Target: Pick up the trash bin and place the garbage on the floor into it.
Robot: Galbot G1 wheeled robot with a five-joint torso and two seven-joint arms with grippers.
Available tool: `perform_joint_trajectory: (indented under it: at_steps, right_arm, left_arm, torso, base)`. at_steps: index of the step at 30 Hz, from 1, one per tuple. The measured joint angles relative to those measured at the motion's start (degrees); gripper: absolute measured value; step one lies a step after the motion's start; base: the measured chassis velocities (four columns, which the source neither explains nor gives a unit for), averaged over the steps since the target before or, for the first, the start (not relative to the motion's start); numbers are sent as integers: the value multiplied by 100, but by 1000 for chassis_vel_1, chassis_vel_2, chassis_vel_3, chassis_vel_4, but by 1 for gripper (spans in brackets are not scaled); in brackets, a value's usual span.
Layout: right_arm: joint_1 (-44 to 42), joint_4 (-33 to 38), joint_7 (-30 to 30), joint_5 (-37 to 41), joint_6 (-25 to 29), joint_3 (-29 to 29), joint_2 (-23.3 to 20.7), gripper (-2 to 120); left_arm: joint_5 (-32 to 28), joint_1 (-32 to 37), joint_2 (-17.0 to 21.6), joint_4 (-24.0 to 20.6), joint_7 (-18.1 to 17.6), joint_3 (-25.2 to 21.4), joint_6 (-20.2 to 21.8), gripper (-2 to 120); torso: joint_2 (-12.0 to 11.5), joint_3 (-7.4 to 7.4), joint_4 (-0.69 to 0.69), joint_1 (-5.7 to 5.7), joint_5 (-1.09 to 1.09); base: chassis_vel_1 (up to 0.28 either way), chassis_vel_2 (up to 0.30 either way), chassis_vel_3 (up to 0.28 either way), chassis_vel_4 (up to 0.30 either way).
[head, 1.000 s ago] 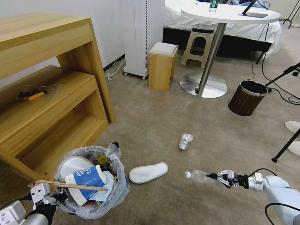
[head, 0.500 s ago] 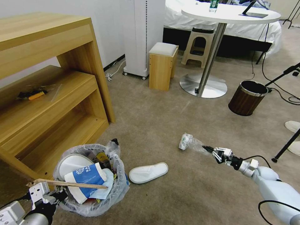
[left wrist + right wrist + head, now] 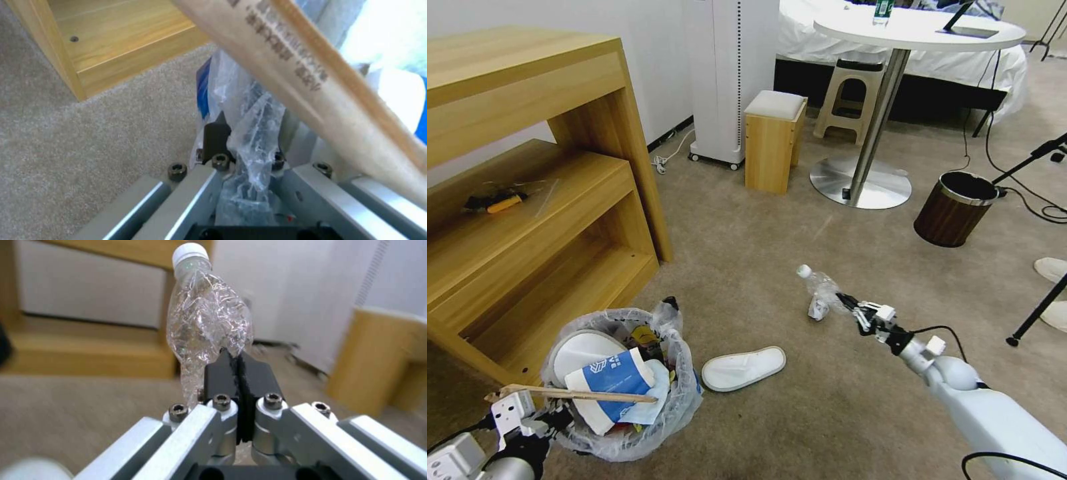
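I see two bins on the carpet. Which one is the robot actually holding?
The trash bin lined with a crinkly plastic bag and stuffed with litter; the left gripper grips its rim. The brown wood-look bin stands apart, untouched, by the round table.

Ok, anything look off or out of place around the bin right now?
Yes. A wooden stick lies across the top of the heaped trash bin, jutting past its rim. A white slipper and a white wad remain on the floor.

Bag-lined trash bin (image 3: 627,427) brims with litter; crushed clear bottle (image 3: 822,288) aloft, white slipper (image 3: 743,368) on carpet.
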Motion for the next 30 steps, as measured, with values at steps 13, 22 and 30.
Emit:
perform_joint_trajectory:
  at_steps: [13,22,30]
  right_arm:
    - [622,1260,204,98,-234,-1164,-243,0]
    - [563,1294,256,101,-248,-1198,-131,0]
    - [812,1578,186,155,-230,-1683,-212,0]
  left_arm:
    - [149,-110,-96,186,70,82,-37,0]
    - [230,-217,-172,300,112,181,-44,0]
    - [293,-271,-188,435,134,227,-54,0]
  torso:
    - [0,0,1,0,0]
    - [0,0,1,0,0]
    - [0,0,1,0,0]
  base:
    - [0,0,0,0]
    - [0,0,0,0]
    - [0,0,0,0]
